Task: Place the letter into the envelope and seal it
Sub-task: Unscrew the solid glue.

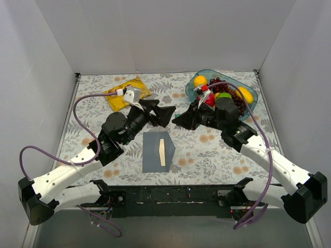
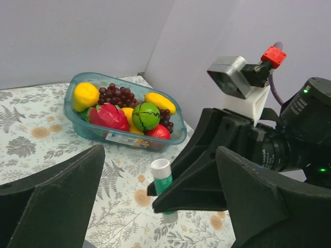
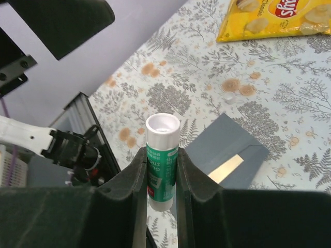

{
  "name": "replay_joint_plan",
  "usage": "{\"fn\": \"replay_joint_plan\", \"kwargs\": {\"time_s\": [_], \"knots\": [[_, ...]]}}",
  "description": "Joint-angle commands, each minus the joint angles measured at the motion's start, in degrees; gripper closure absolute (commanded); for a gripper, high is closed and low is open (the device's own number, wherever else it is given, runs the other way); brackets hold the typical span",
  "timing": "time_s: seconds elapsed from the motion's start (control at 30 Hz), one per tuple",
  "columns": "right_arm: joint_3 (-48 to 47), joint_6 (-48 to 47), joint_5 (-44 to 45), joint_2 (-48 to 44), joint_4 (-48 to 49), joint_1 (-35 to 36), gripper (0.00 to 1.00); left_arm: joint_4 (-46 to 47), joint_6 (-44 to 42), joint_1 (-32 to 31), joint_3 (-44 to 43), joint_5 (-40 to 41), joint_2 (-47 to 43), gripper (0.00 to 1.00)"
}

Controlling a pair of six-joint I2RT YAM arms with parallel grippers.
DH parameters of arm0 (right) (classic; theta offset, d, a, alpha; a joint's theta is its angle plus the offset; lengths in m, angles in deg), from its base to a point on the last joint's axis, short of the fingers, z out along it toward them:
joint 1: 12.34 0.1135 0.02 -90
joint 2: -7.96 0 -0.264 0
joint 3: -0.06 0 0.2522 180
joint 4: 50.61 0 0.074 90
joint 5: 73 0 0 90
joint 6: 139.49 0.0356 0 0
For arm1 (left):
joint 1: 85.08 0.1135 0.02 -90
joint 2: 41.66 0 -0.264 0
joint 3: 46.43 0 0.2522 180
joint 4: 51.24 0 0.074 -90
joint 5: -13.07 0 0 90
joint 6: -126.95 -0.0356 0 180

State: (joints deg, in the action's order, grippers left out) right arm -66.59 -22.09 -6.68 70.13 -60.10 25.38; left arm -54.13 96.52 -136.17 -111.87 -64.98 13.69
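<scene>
Table (image 1: 207, 150): floral cloth.
Left gripper (image 1: 161, 111): fingers spread wide, holding nothing, above the table just beyond the envelope's far edge.
Right gripper (image 1: 182, 119): fingers narrow, clamped on the glue stick.
Envelope (image 1: 152, 155): grey-blue, flat, near centre.
Letter (image 1: 162, 153): cream strip showing on the envelope's right half.
Glue stick (image 3: 162, 165): green, white-topped.

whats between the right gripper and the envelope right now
Only bare floral tablecloth, seen in the top view. The right gripper, shut on a green glue stick, sits just past the far edge of the grey-blue envelope.
</scene>
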Motion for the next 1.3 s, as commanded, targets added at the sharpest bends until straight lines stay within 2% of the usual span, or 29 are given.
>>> {"fn": "replay_joint_plan", "kwargs": {"time_s": [0.0,0.27,0.8,1.03,1.17,1.27], "knots": [[-3.45,-12.01,4.26,0.05,-5.68,2.19,0.99,-3.49,1.69,0.29,-3.95,-7.01,2.12,0.16],[-2.32,-12.72,5.58,-2.23,-4.8,3.07,0.99,-6.92,3.53,0.38,-6.41,-10.27,7.57,0.27],[-0.99,-13.25,3.64,-5.04,-0.23,3.15,0.99,-4.9,6.08,0.38,-5.45,-14.84,8.72,0.43],[-0.91,-13.33,2.76,-5.04,0.38,3.15,0.99,-3.31,6.26,0.38,-5.18,-16.78,9.6,0.6],[-0.9,-13.25,2.24,-4.87,0.91,3.15,0.99,-2.97,6.26,0.47,-5.01,-17.66,9.86,0.84],[-0.99,-13.77,0.84,-5.13,1.26,3.15,0.99,-1.82,6.08,0.55,-4.13,-18.97,9.51,0.95]]}}
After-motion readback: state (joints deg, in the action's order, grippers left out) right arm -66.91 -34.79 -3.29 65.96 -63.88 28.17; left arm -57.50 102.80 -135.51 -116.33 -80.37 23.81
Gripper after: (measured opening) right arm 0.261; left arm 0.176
